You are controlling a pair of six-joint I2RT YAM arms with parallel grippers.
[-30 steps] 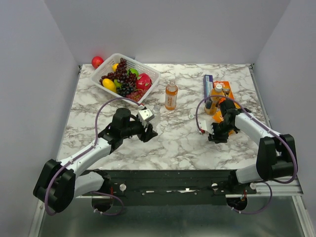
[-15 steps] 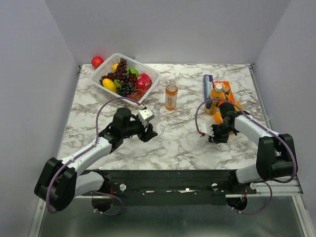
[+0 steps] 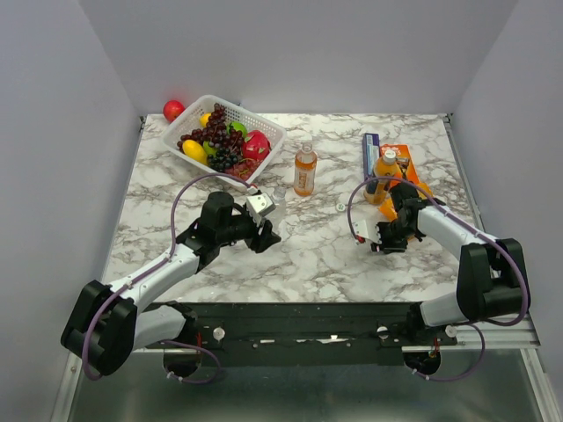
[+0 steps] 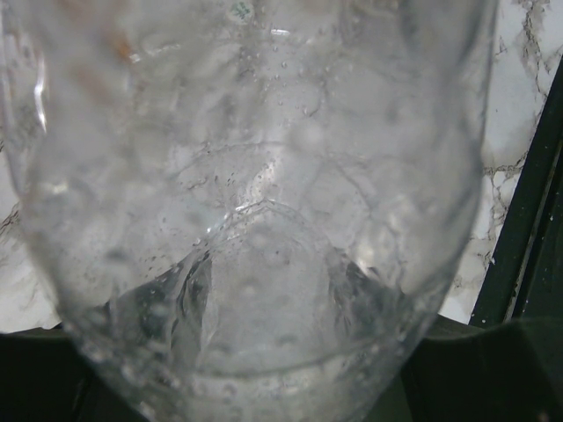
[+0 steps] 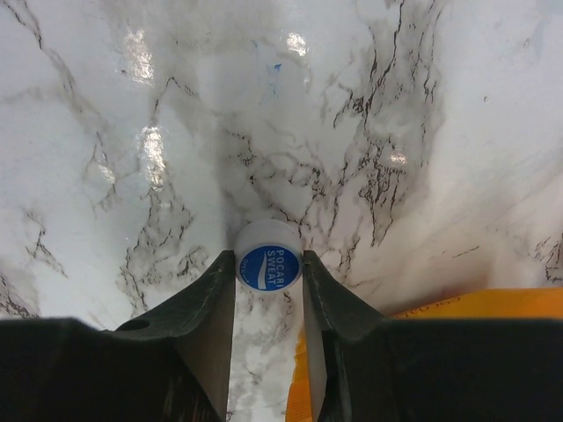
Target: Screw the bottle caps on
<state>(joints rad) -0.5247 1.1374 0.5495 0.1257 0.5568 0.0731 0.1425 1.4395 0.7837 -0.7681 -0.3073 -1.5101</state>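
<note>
Top view high behind, looking down on whole table (image 3: 325, 255), left wrist very near clear bottle (image 4: 264, 176), right wrist close over same marble

The clear bottle (image 4: 264, 220) fills the left wrist view. It is blurred and cut off at the top, and it covers the fingers of the left pincer (image 3: 268, 234), so their grip cannot be read. From above, the bottle is only a faint shape by that pincer. In the top view the blue cap (image 5: 268, 266) is hidden under the right pincer (image 3: 379, 245). A white speck (image 3: 340, 207) on the worktop (image 3: 317, 255) is too small to tell. The orange packet (image 5: 493, 304) shows only as slivers behind the right pincer's fingers.
</note>
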